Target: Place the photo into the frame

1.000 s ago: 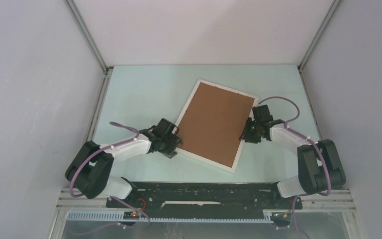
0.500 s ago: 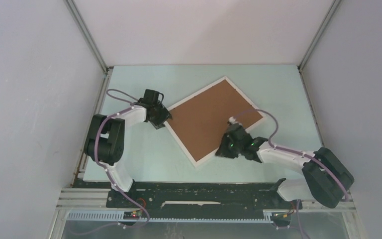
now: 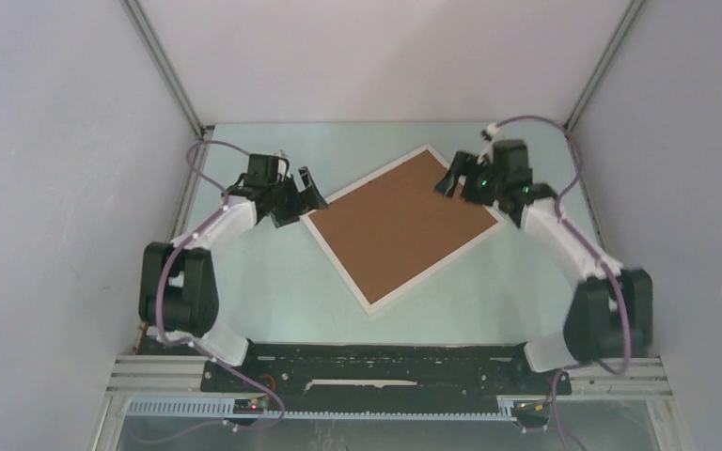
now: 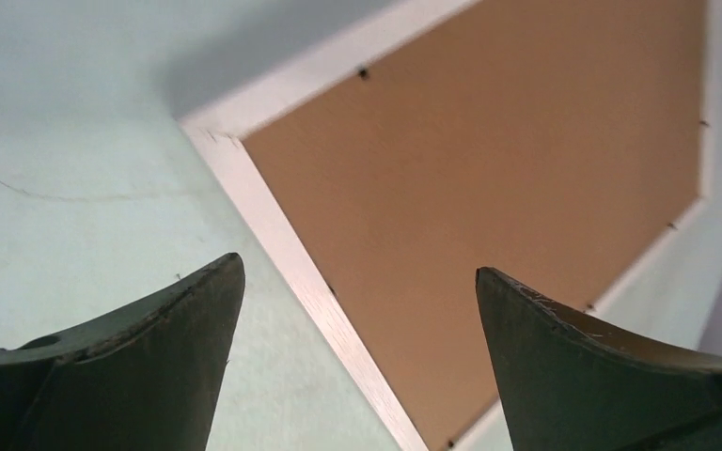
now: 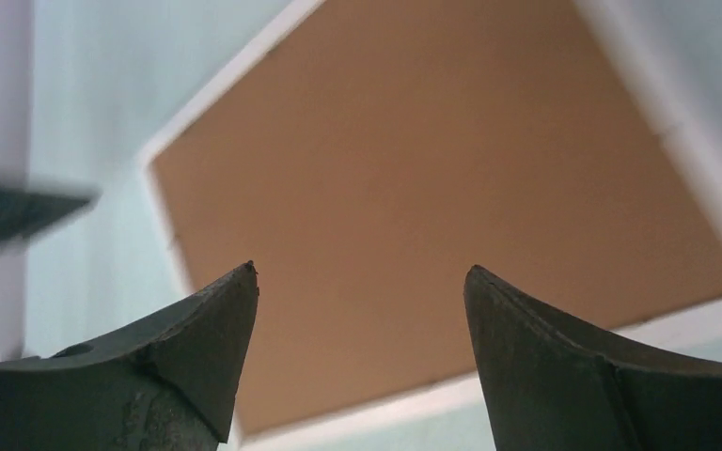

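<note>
The white frame [image 4: 277, 240] lies brown backing board [image 3: 400, 225] up on the pale green table [image 3: 273, 272], left gripper [image 4: 357, 266] at its left corner, right gripper [image 5: 359, 270] over its far-right edge, both wide open, empty.

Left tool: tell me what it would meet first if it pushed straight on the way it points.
Probably the frame, at its white border near the corner, with the brown backing board just beyond. The open left tool points down at that edge, though depth is unclear.

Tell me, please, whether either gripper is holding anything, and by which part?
Nothing is held: the left gripper and the right gripper are both open and empty near the frame.
</note>
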